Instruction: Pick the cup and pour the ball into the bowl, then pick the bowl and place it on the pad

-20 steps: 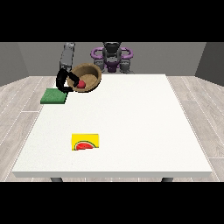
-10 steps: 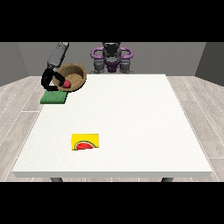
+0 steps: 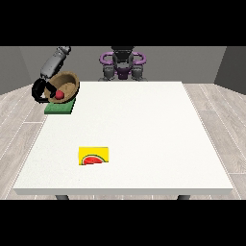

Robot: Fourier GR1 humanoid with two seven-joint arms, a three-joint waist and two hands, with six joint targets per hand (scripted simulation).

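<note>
1. My hand at the view's left (image 3: 40,91) grips the wooden bowl (image 3: 65,87) by its rim, fingers curled round it.
2. The red ball (image 3: 59,94) sits inside.
3. In the last second I've carried it leftward — it now hangs tilted over the green pad (image 3: 58,108) at the worktop (image 3: 144,139) corner; lowering remains.

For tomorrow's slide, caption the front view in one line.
Hand at the view's left holds a tilted wooden bowl with a red ball over the green pad.
</note>
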